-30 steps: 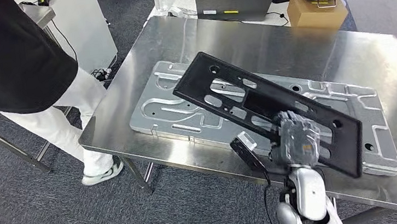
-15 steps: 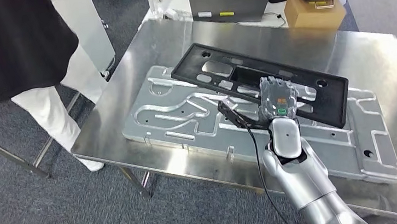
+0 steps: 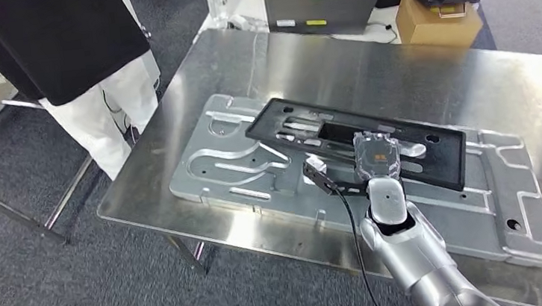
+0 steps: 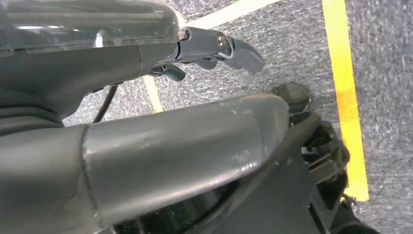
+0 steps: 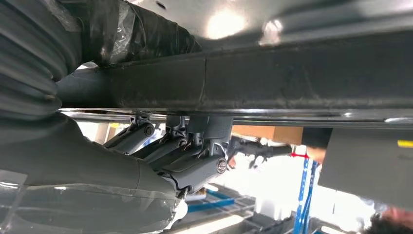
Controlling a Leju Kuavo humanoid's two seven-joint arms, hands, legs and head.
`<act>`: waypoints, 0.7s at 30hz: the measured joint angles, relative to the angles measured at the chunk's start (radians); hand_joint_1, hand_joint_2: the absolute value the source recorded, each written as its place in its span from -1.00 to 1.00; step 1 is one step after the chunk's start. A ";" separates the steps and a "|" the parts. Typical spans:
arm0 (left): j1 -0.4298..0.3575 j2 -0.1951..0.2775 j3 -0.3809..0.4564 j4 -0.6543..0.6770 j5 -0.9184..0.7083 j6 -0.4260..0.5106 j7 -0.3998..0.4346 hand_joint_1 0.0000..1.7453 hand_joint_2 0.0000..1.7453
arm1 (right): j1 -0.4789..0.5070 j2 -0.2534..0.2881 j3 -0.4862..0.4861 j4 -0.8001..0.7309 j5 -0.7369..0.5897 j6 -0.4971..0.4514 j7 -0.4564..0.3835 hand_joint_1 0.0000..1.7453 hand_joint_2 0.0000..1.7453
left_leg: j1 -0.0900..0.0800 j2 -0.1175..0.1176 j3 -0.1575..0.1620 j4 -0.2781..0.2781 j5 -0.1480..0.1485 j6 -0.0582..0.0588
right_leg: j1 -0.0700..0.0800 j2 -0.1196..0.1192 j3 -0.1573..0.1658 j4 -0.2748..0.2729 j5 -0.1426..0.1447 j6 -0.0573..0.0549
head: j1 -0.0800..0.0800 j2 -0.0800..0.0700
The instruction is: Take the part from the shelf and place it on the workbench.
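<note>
The part (image 3: pixel 303 129) is a long black frame with cut-outs. It is held nearly flat just above a silver fixture plate (image 3: pixel 217 166) that rests on the steel workbench (image 3: pixel 395 66). My right hand (image 3: pixel 377 155) grips the part's near long edge at about its middle. In the right wrist view the black edge (image 5: pixel 292 73) runs across, with the thumb on one side and the fingers (image 5: pixel 195 146) curled around the other. My left hand (image 4: pixel 170 136) hangs over grey carpet with yellow lines, fingers apart and holding nothing.
A person in a black top and white trousers (image 3: pixel 86 58) stands at the workbench's left end. At the far side are a laptop (image 3: pixel 318 10) with a person's hands behind it, and a cardboard box (image 3: pixel 437 26) carrying a router.
The part has come down from a steep tilt to hang almost flat just above the fixture plate, still in my right hand. The head view has shifted, and the person at the left has moved.
</note>
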 joint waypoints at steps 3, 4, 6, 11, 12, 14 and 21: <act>0.000 0.001 -0.002 0.000 0.000 0.000 0.000 -1.00 -1.00 | -0.002 0.000 0.001 0.007 0.000 -0.002 0.000 1.00 1.00 | 0.000 0.000 0.002 0.001 -0.007 -0.017 | 0.000 0.002 0.006 -0.011 -0.003 -0.019 | 0.000 0.000; 0.000 0.001 -0.002 0.000 0.000 0.000 0.000 -1.00 -1.00 | -0.004 0.000 0.001 0.008 0.000 -0.003 0.000 1.00 1.00 | 0.001 0.001 -0.005 0.022 -0.022 -0.022 | -0.002 0.001 0.011 -0.016 -0.002 -0.027 | -0.001 0.000; 0.000 0.001 -0.002 0.000 0.001 0.000 -0.001 -1.00 -1.00 | -0.008 0.000 0.002 0.011 0.000 -0.002 0.000 1.00 1.00 | 0.003 0.002 -0.050 0.124 -0.077 -0.028 | -0.003 -0.001 0.019 -0.022 -0.003 -0.038 | -0.001 0.000; 0.003 0.002 -0.002 0.000 0.008 0.001 0.001 -1.00 -1.00 | 0.000 0.000 0.003 0.038 -0.002 0.000 -0.007 1.00 1.00 | 0.003 0.002 -0.117 0.225 -0.071 -0.025 | 0.006 0.001 0.026 -0.019 -0.010 -0.044 | -0.001 0.000; 0.004 0.002 -0.002 0.000 0.010 0.001 0.001 -1.00 -1.00 | 0.004 0.001 0.003 0.043 -0.004 -0.005 -0.010 1.00 1.00 | 0.003 0.002 -0.085 0.151 -0.031 -0.020 | 0.007 0.001 0.029 -0.018 -0.013 -0.043 | -0.001 0.000; 0.003 0.004 -0.002 0.000 0.014 0.001 0.000 -1.00 -1.00 | 0.011 0.004 0.003 0.056 -0.006 -0.022 -0.016 1.00 1.00 | -0.002 0.002 -0.028 0.032 0.012 -0.010 | 0.011 0.003 0.031 -0.016 -0.017 -0.037 | -0.001 0.000; 0.004 0.006 -0.002 0.000 0.023 -0.006 -0.009 -1.00 -1.00 | 0.047 0.018 0.003 0.106 -0.011 -0.084 -0.033 -1.00 -1.00 | 0.006 0.008 0.004 -0.023 0.022 0.017 | 0.011 0.005 -0.003 0.077 -0.081 -0.005 | 0.000 0.000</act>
